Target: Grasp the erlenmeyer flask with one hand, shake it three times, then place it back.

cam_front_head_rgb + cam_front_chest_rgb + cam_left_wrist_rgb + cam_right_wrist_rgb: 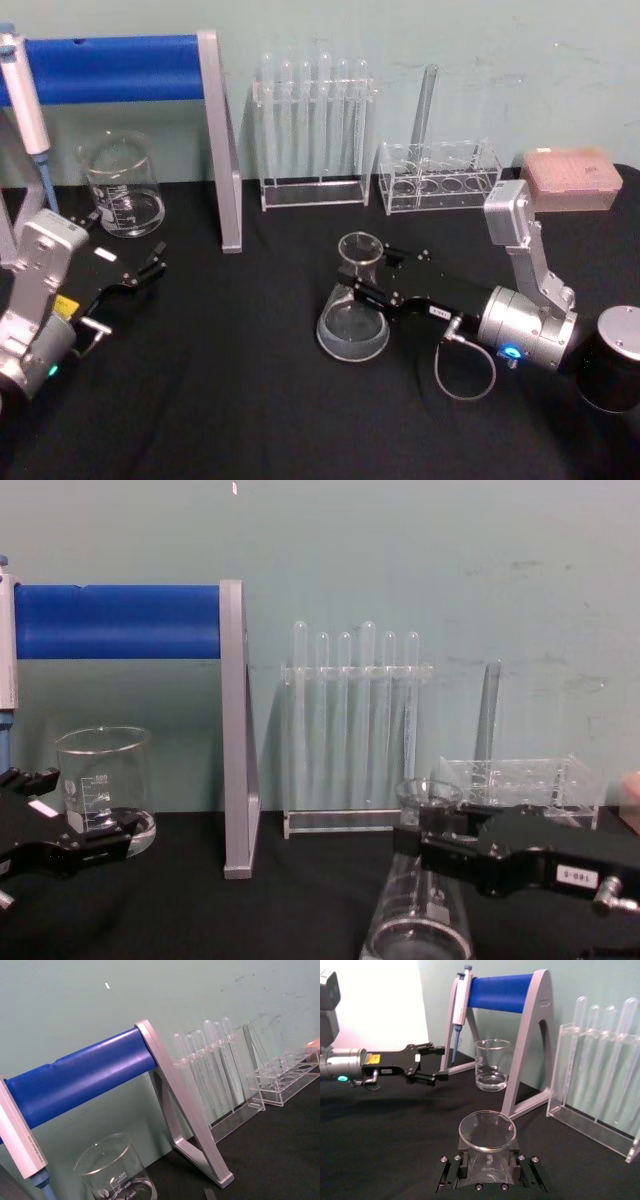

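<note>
- One silver metal pipette stand with a blue bar (218, 140), set well left of and beyond the right gripper (373, 272).
- One tall clear acrylic rack (312, 185), just beyond that gripper; six glass test tubes (323, 110) are held upright in it.
- One low clear rack (440, 180), beyond-right; one long tube (428, 105) is held.
- One cylindrical glass beaker (123, 190), beyond the left gripper (152, 268); contents cannot be told.
- One clear conical erlenmeyer flask (352, 322), clamped at the neck by the right gripper.
- Left gripper's fingers are spread apart.

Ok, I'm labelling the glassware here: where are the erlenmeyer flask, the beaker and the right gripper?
erlenmeyer flask (350, 330): head view, on its wide base.
beaker (123, 195): head view, on its front wall.
right gripper (366, 272): head view, midway between fingertips, at the flask's neck.
</note>
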Controlling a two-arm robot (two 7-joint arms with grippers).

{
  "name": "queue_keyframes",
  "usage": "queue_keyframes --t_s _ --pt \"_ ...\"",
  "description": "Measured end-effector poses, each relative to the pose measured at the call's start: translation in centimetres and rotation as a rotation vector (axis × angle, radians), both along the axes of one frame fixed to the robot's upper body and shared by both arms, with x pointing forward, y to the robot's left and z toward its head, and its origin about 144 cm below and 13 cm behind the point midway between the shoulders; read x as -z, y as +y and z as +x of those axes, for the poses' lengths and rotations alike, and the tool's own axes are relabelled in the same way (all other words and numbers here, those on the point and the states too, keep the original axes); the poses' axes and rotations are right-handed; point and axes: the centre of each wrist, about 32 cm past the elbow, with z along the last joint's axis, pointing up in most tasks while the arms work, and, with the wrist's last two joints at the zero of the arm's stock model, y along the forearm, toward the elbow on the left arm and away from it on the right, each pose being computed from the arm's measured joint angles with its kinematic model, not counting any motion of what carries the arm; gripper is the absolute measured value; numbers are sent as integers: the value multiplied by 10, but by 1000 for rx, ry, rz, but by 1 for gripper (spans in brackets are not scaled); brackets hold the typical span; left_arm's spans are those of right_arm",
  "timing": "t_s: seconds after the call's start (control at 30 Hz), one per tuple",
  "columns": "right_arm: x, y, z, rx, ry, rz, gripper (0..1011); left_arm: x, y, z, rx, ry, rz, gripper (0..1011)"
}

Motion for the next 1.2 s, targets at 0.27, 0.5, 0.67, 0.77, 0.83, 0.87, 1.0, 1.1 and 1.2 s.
queue_keyframes --t_s 0.27,0.5,0.67,0.77,0.83,0.87,1.0,1.1,1.2 --pt "-9 2 -8 79 -9 39 449 0 0 0 0 0 0 1001" --pt "-31 7 -23 231 -25 70 449 0 0 0 0 0 0 1001" --pt "-48 13 -36 368 -72 104 449 0 0 0 0 0 0 1001" --pt "-55 16 -43 433 -88 109 449 0 0 0 0 0 0 1001" --pt "-57 17 -45 457 -93 111 449 0 0 0 0 0 0 1001" --pt "-58 18 -47 471 -94 110 449 0 0 0 0 0 0 1001" --pt "-60 19 -54 551 -98 104 449 0 0 0 0 0 0 1001" --pt "-59 20 -57 591 -92 98 449 0 0 0 0 0 0 1001" --pt "-59 20 -59 616 -91 92 449 0 0 0 0 0 0 1001"
